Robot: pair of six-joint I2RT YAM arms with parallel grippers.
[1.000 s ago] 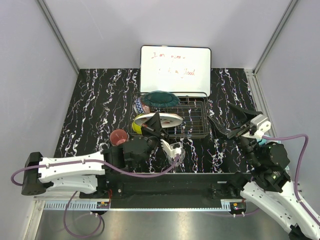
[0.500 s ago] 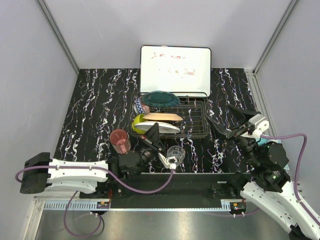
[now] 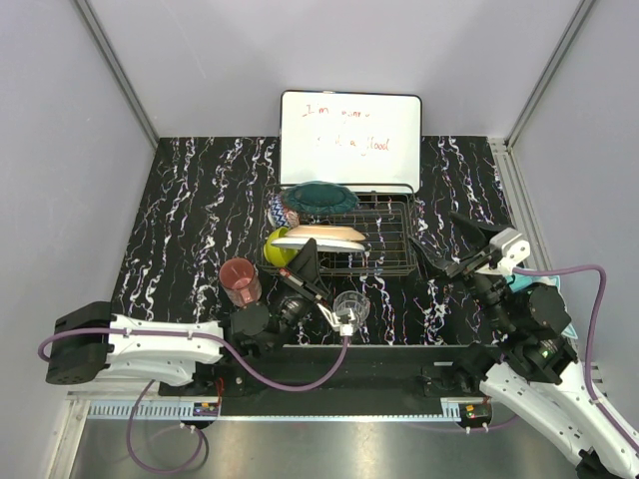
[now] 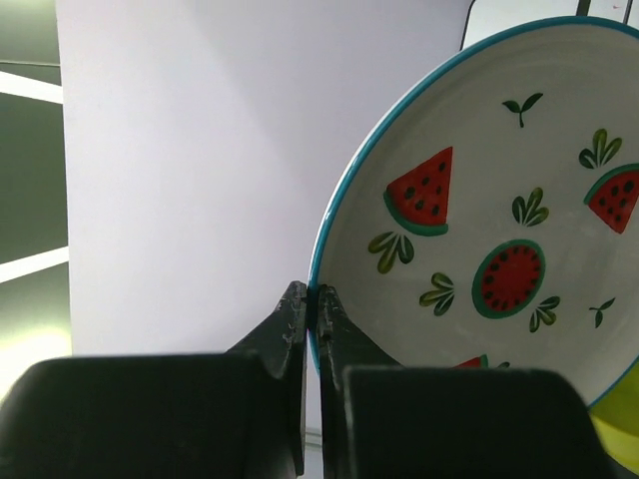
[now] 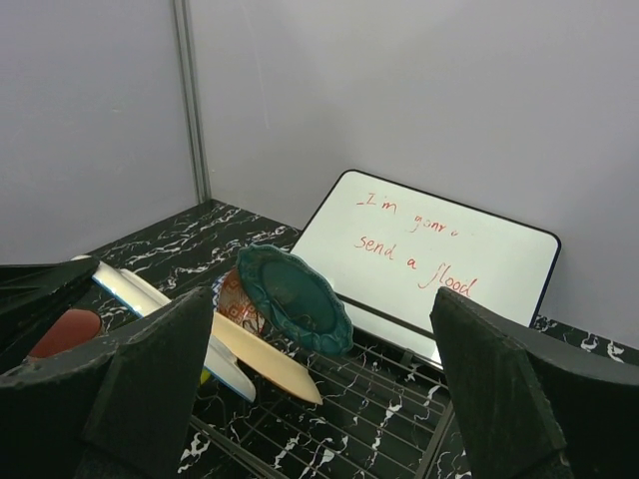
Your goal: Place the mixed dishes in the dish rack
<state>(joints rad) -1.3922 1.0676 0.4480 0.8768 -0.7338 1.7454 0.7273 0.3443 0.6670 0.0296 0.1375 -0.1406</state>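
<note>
From above, the dish rack sits mid-worktop, its far edge just in front of the leaning whiteboard. The dishes crowd its left half. The teal plate stands at the far rim with the red patterned bowl beside it, and the peach plate lies tilted across the wires. The lime-green bowl is at the near-left corner. The rack's right half is bare wire. The left gripper reaches the rack's near-left edge, its jaws meeting the white watermelon plate. The pink mug stands on the worktop left of that arm and the clear glass right of it, both outside the rack. The right gripper hangs just off the rack's right edge with its jaws wide apart.

In the left wrist view, the left gripper has its jaws pressed together on the teal rim of the watermelon plate, which stands tilted. A bit of the lime-green bowl shows beneath it.

In the right wrist view, the right gripper has spread jaws and holds nothing. They frame the teal plate, the peach plate, the watermelon plate and open rack wire.
</note>
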